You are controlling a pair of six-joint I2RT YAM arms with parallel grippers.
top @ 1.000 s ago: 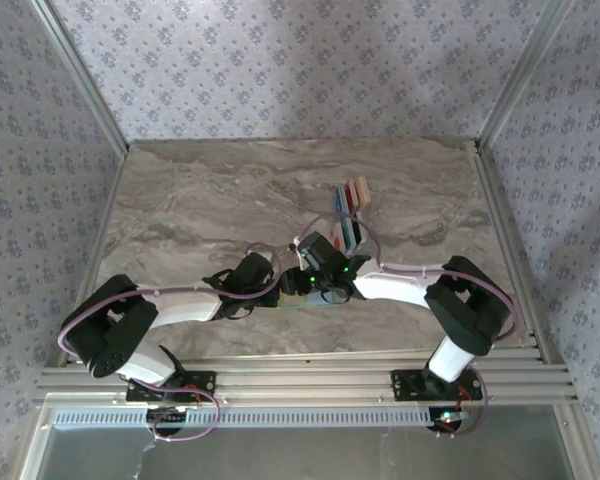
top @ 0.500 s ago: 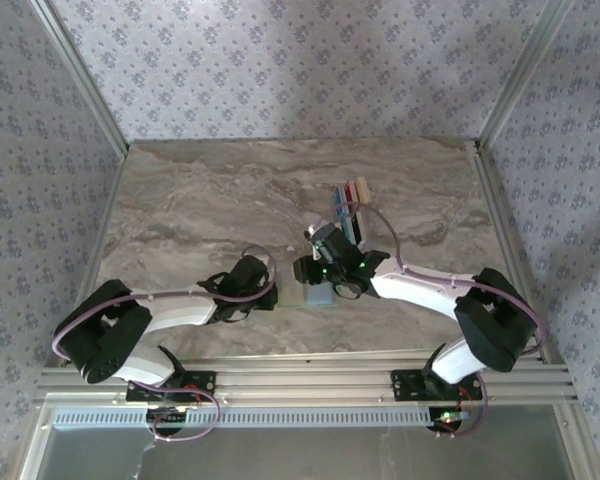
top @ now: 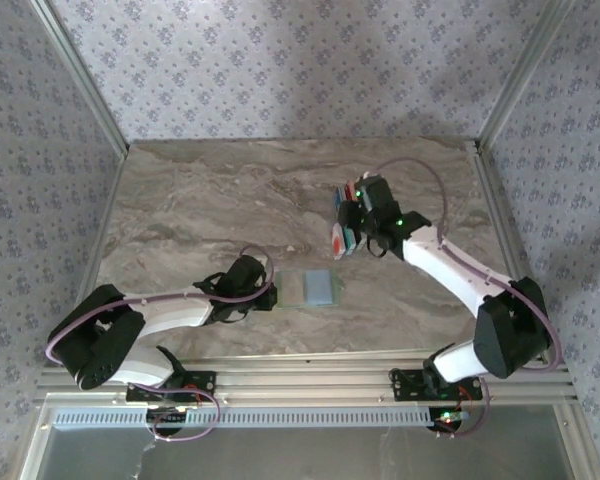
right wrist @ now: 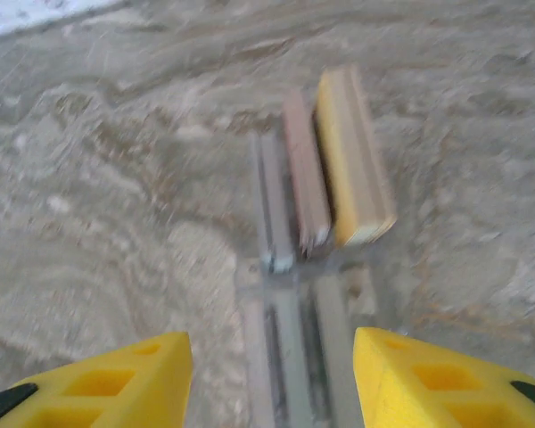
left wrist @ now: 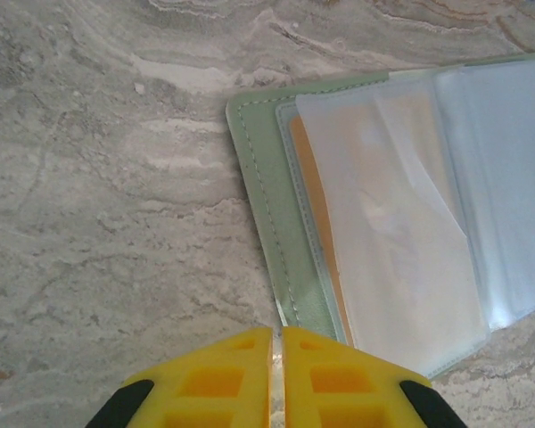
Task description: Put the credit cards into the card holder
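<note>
Credit cards point(right wrist: 308, 178), thin tan, brown, grey rectangles on edge, just ahead of half-open empty right claw point(right wrist: 269, 346); nearly closed left claw point(left wrist: 276, 357) at edge of flat sage-green card holder point(left wrist: 272, 205).

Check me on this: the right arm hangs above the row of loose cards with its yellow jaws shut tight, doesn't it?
Not quite. The right arm does hang above the row of loose cards, but its yellow jaws are open, standing well apart with the cards showing between them. The right wrist view shows it.
</note>
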